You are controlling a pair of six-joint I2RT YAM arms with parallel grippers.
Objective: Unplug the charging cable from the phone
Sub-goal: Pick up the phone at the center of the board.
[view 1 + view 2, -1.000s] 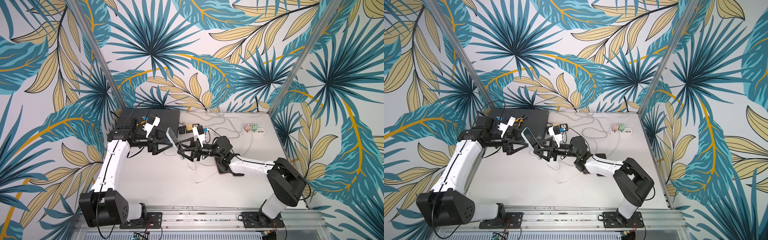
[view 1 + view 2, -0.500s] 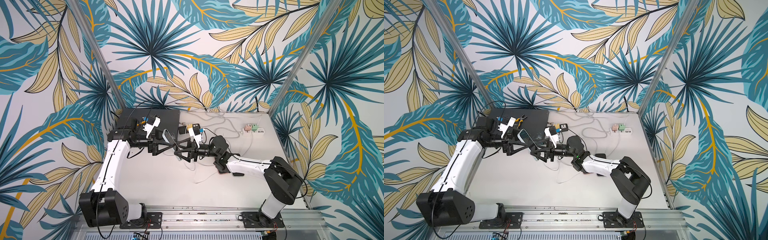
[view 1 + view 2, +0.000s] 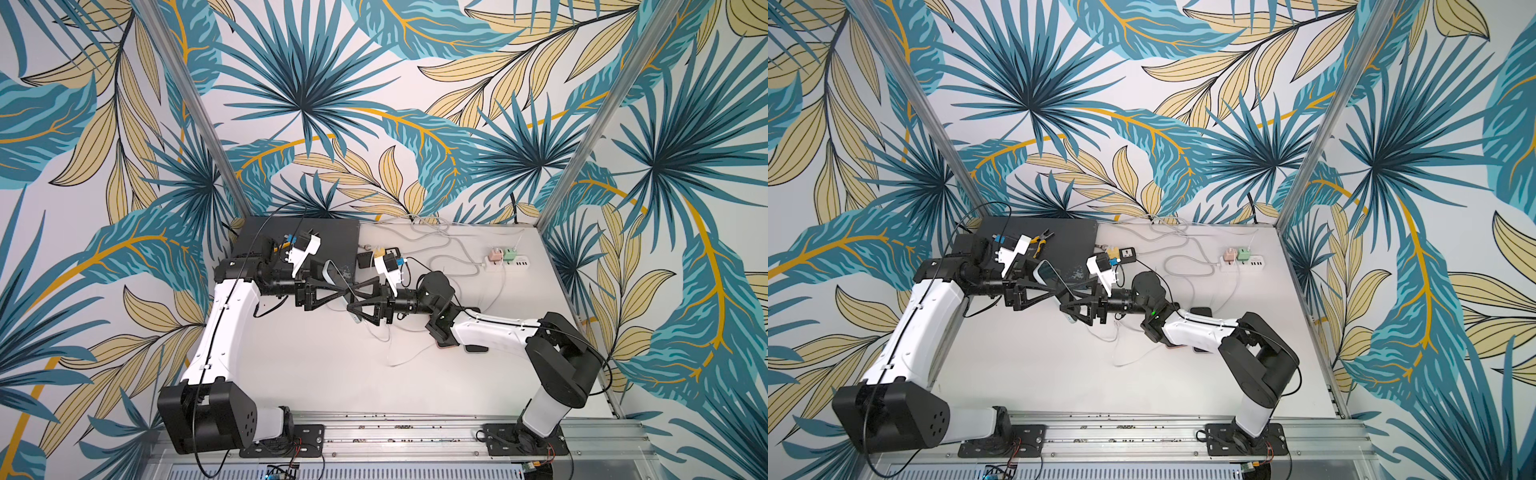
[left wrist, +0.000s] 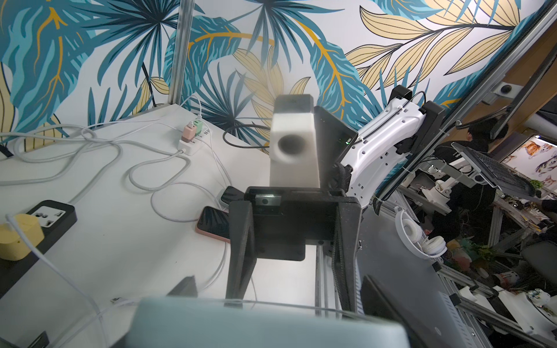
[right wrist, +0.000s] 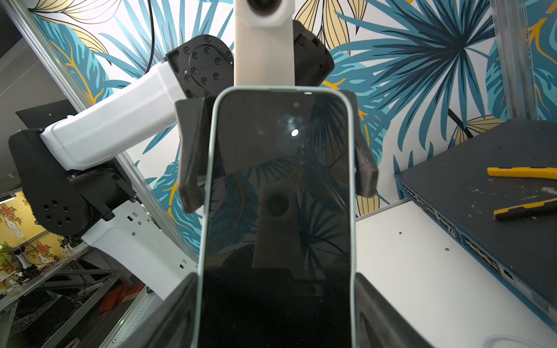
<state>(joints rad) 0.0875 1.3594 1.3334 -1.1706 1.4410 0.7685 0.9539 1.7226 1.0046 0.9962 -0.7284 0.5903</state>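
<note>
The phone (image 5: 280, 195), in a pale blue-green case with a dark screen, is in the air above the tabletop (image 3: 332, 374). It is tilted and sits between the two claws. The right claw (image 5: 275, 289) is clamped on its lower end, with one finger on each long edge. The left claw (image 3: 341, 291) faces it from the opposite side. Its fingers (image 5: 193, 168) are on either side of the upper end, but still wide open, not yet closed on the phone. The two claws stand tip to tip, very near each other.

A thin white cable (image 3: 399, 361) lies in loose loops on the tabletop, just below and behind the right claw. The port of the phone is hidden inside the right claw, so I cannot tell whether this cable is plugged in.

Behind the left claw, toward the back wall, lies a flat black box (image 3: 1067, 237) with yellow-handled pliers (image 3: 1039, 243) on it. Behind the right claw sits a black socket adapter (image 3: 1127, 253) with a yellow plug (image 4: 16, 238) on it. Farther past the right claw, well apart from it, a white power strip (image 3: 515, 264) carries a pink and a green charger, and grey cables run from it. A second phone in a pink case (image 4: 214, 224) lies flat on the tabletop under the right arm.
</note>
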